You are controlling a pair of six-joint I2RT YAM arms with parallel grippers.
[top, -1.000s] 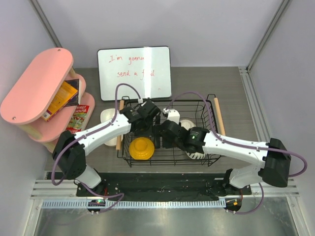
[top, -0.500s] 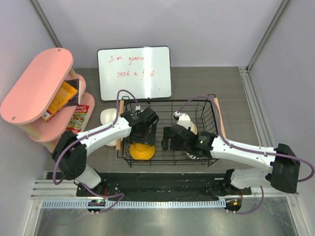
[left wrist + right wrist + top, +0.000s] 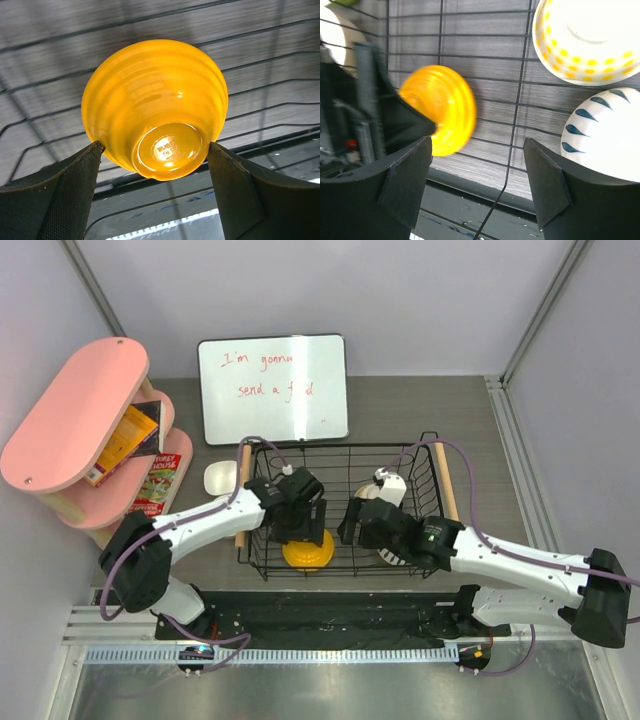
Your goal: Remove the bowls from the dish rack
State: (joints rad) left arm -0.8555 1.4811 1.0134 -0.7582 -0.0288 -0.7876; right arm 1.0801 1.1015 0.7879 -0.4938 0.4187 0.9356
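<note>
The black wire dish rack (image 3: 336,462) stands mid-table. An orange-yellow bowl (image 3: 308,554) lies upside down at its near left; in the left wrist view this bowl (image 3: 150,100) sits between my left fingers (image 3: 75,185), which touch both its sides. My left gripper (image 3: 302,530) is shut on it. My right gripper (image 3: 363,528) is open and empty over the rack floor (image 3: 520,60), right of the orange bowl (image 3: 442,107). A white bowl with yellow dots (image 3: 585,35) and a white bowl with blue marks (image 3: 607,135) lie in the rack to its right.
A cream-white bowl (image 3: 220,478) sits on the table left of the rack's wooden handle (image 3: 243,495). A whiteboard (image 3: 273,388) stands behind the rack. A pink oval shelf (image 3: 85,420) with books is at far left. A black mat (image 3: 330,612) runs along the near edge.
My left gripper has come down and closed round the orange bowl, which has shifted right and nearer. My right gripper has drawn back to the right and towards the near side.
</note>
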